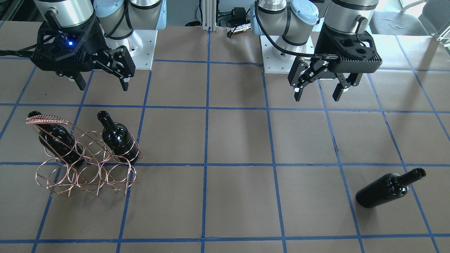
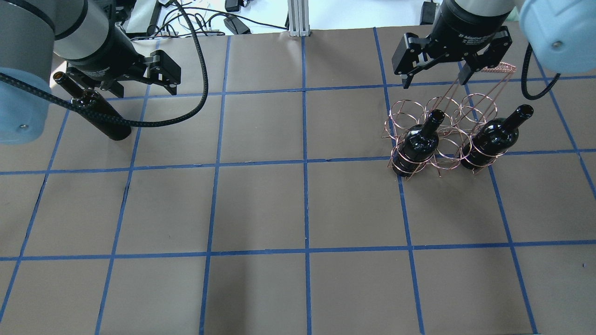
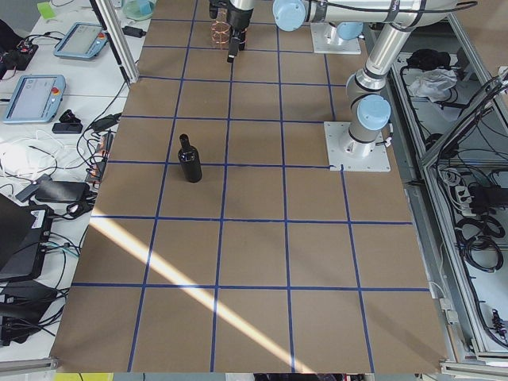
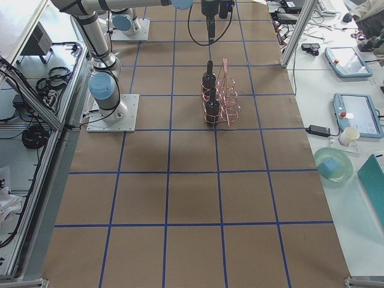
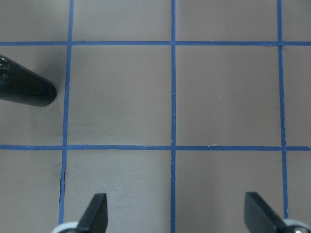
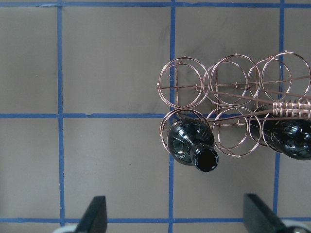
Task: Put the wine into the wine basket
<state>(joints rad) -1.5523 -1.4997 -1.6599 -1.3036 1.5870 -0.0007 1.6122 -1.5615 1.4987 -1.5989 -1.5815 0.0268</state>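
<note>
1 wine [image 5: 22, 88] half cropped in left wrist view.

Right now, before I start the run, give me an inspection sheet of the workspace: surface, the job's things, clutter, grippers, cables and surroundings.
Surface: table covered in brown paper with a blue tape grid; no spills seen.
Job's things: wine basket holds a first bottle and a second bottle in the end rings of its robot-side row; the other four rings are empty. The third bottle stands upright on the table on the left arm's side.
Clutter: nothing seen.
Grippers: left gripper and right gripper are both open, empty, above the table.
Cables: black cable hangs off the left arm near the third bottle.
Surroundings: teach pendant and paper cup on a side bench.
</note>
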